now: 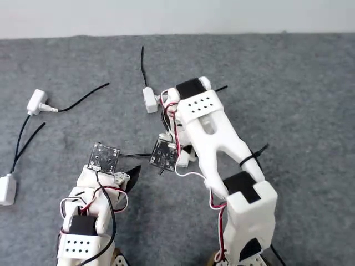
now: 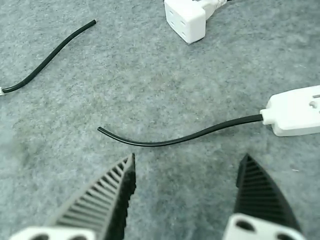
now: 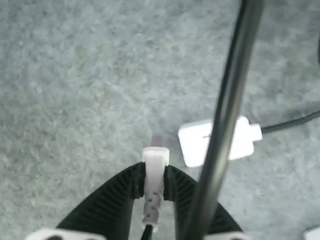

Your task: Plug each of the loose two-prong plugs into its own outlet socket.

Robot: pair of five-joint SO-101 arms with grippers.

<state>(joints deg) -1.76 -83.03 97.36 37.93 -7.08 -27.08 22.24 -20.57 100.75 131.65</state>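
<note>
My right gripper (image 3: 154,176) is shut on a small white two-prong plug (image 3: 155,165), whose tip points at the grey carpet. Just beyond it lies a white outlet block (image 3: 192,145) on a black cord. A dark cable (image 3: 230,100) close to the camera crosses in front of that block. My left gripper (image 2: 190,159) hangs open over the carpet with nothing between its fingers. Ahead of it lie a white connector (image 2: 295,115) on a black cord and a white socket block (image 2: 187,20) with holes. From above, the left gripper (image 1: 131,176) is low beside the right arm (image 1: 211,138).
More white connectors lie on the carpet: one (image 1: 150,100) by the right arm's wrist, one (image 1: 37,101) at the far left, and a block (image 1: 6,189) at the left edge. A loose black cord (image 2: 50,55) trails nearby. The carpet's right side is open.
</note>
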